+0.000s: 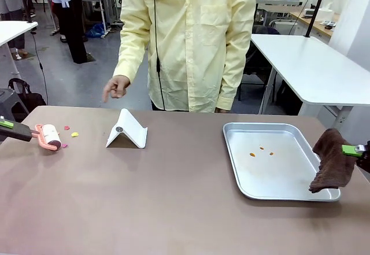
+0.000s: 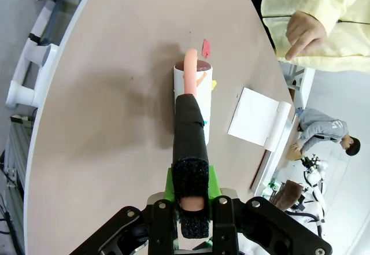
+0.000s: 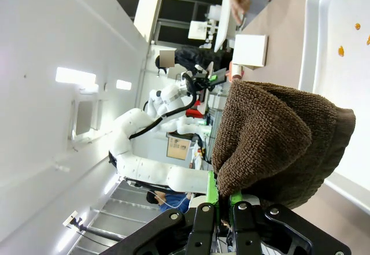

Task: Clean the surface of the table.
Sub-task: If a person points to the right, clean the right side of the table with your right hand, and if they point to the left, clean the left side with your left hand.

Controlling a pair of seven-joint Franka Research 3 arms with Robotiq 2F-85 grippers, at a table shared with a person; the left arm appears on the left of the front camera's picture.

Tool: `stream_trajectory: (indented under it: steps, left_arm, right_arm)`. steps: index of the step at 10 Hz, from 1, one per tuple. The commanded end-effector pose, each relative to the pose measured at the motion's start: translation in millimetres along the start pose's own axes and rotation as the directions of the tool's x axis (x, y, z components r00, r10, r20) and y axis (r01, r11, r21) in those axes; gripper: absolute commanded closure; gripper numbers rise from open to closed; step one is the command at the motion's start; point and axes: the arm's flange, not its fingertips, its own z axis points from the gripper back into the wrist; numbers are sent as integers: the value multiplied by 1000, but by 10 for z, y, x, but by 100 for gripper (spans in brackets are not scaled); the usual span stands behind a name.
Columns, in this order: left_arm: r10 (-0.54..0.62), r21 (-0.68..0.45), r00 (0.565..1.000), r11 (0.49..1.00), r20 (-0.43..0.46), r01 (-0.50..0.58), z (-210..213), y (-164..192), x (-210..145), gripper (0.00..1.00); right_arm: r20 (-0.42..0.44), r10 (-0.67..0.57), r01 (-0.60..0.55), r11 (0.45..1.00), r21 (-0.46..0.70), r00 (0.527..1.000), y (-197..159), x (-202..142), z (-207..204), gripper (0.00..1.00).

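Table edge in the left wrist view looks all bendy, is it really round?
No. In the left wrist view the wide lens bends the table's edge; in the front view its far edge runs straight. The right wrist view is rolled sideways.

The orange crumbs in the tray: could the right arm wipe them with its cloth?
Probably yes. The cloth hangs from the right fingers over the right rim of the tray, with bare tray between it and the crumbs.
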Motion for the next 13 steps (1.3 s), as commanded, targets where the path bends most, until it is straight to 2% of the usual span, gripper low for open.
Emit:
stream_trajectory:
  steps: [1, 13]
  left_arm:
    - [27, 42, 1000, 999, -16, -26, -183, -17, 107, 78]
    - [7, 25, 997, 1000, -74, -5, -1101, -676, 677, 78]
  right_arm:
    - [16, 1, -1, 1000, 10, 1000, 32, 42, -31, 100]
    - [16, 1, -1, 1000, 10, 1000, 32, 42, -31, 100]
